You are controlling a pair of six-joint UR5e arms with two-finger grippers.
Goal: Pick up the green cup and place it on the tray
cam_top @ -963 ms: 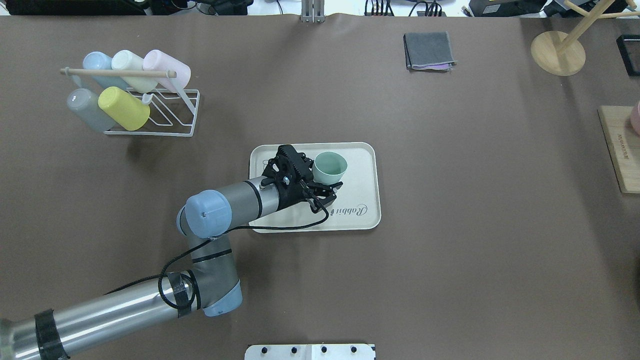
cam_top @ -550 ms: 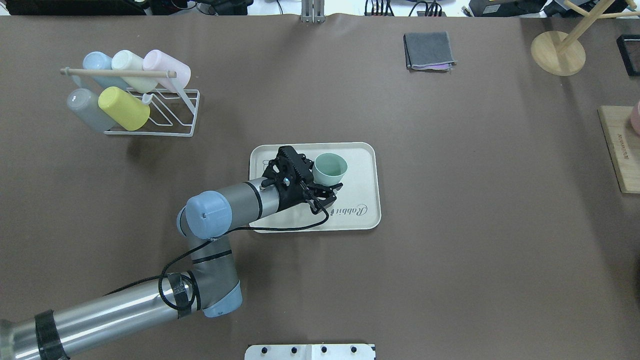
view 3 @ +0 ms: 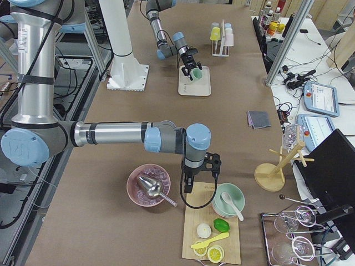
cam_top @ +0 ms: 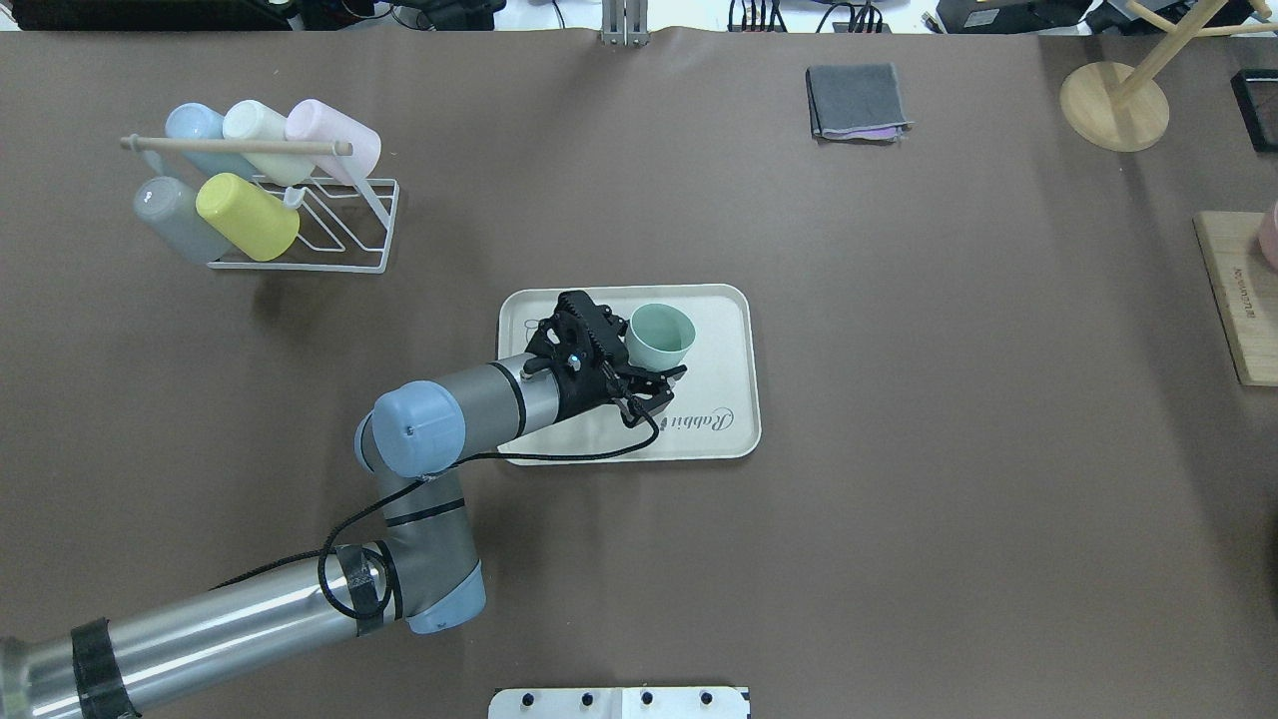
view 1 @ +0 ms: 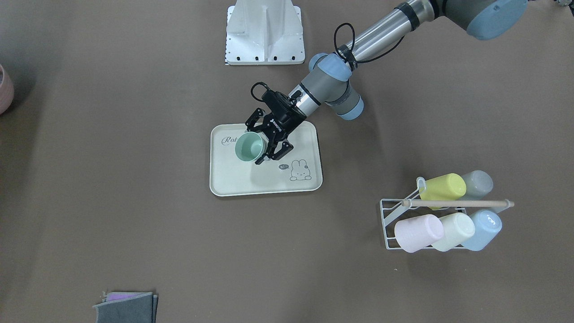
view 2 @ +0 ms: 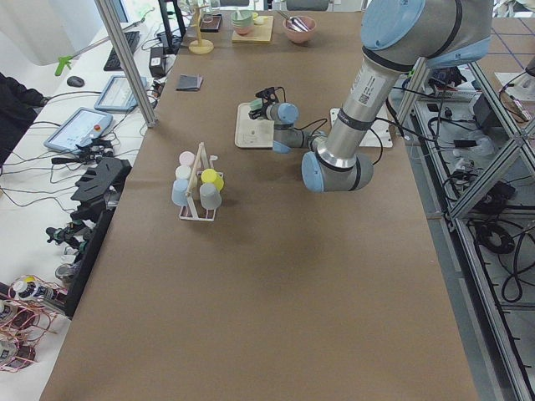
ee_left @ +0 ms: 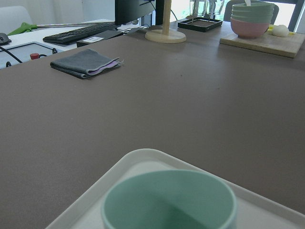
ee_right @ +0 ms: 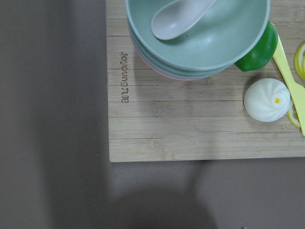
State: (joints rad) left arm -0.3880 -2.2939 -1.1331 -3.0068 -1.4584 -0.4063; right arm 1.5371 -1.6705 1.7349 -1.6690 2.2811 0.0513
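The mint green cup [cam_top: 661, 335] stands upright on the cream "Rabbit" tray [cam_top: 721, 330] at mid-table, in the tray's far half. My left gripper [cam_top: 659, 348] reaches over the tray from the left, with one jaw on each side of the cup, now opening. In the front-facing view the cup [view 1: 249, 146] sits between the fingers [view 1: 260, 160] above the tray [view 1: 269, 184]. The left wrist view shows the cup's rim [ee_left: 167, 200] close up at the bottom. My right gripper [view 3: 212, 173] hangs over a wooden board far to the right. It is wide open.
A white wire rack [cam_top: 300, 235] with several pastel cups, one yellow-green [cam_top: 247, 216], stands at the far left. A folded grey cloth [cam_top: 857, 102] and a wooden stand [cam_top: 1113, 105] lie at the back right. A wooden board [ee_right: 190, 129] holds stacked bowls [ee_right: 200, 38].
The left arm has shifted very slightly to the right. The cup still sits upright between the jaws. Little else differs.
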